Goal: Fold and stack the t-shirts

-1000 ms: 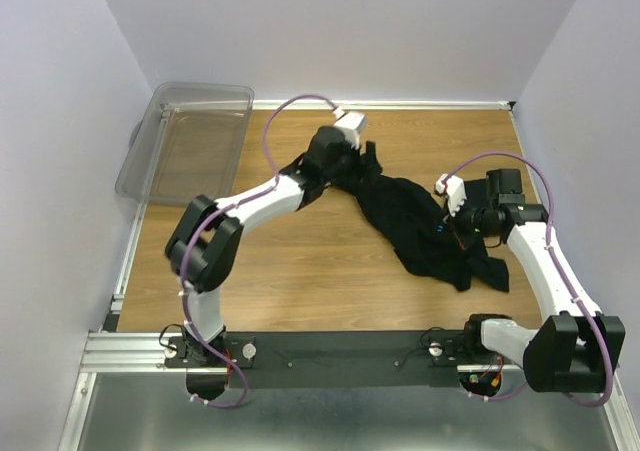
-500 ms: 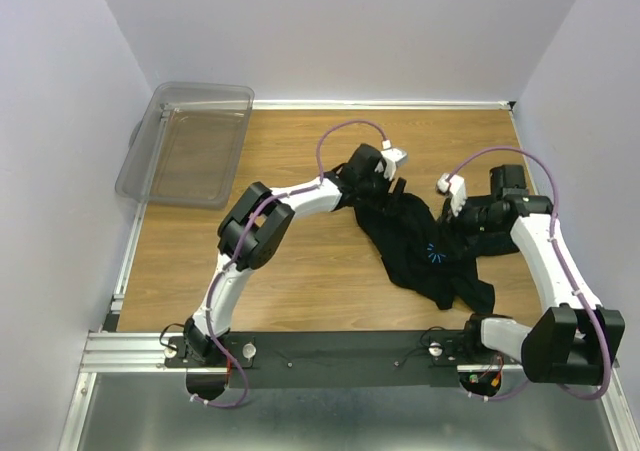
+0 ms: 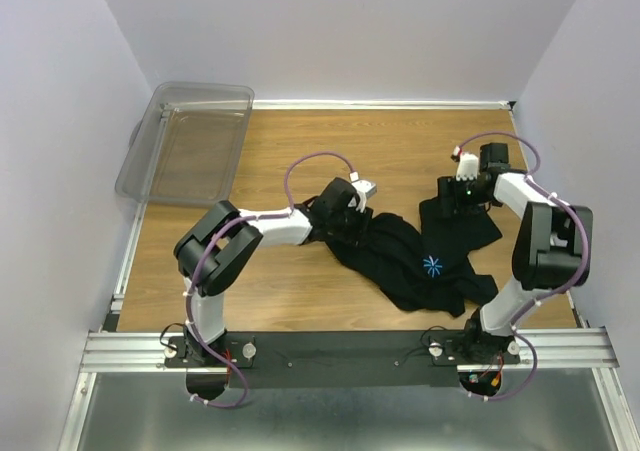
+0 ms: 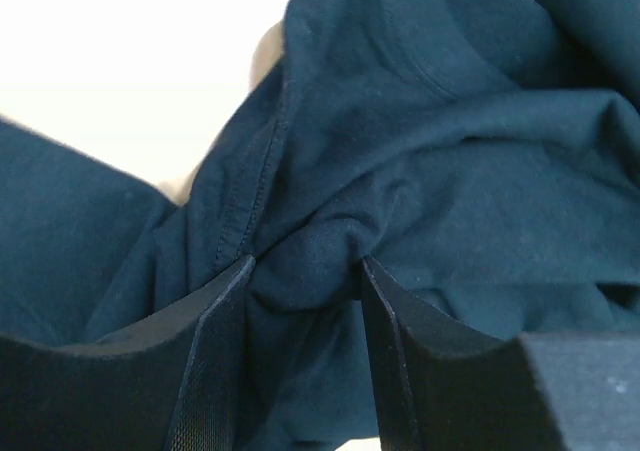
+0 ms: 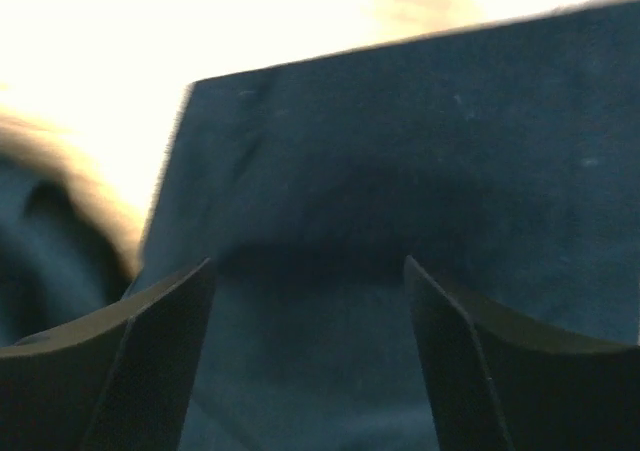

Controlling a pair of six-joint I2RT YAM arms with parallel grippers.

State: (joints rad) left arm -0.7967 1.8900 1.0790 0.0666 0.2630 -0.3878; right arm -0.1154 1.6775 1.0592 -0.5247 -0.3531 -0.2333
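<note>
One black t-shirt (image 3: 405, 256) lies crumpled on the wooden table, right of centre, its light-blue starburst logo (image 3: 433, 265) facing up. My left gripper (image 3: 350, 223) sits low at the shirt's left edge. In the left wrist view a bunched fold of the t-shirt (image 4: 450, 171) fills the gap of that gripper (image 4: 305, 271), touching both fingers. My right gripper (image 3: 458, 197) hovers over the shirt's far right flap. In the right wrist view it (image 5: 308, 266) stands wide open above flat cloth (image 5: 400, 151), holding nothing.
A clear plastic bin (image 3: 190, 141) rests at the table's far left corner, partly over the edge. Walls close in on the left, right and far sides. The arms' black base rail (image 3: 330, 351) runs along the near edge.
My right gripper opened, let go of the shirt and moved away toward the far side. My left gripper came nearer and narrowed onto a fold. The shirt shifted and its logo came fully into view.
</note>
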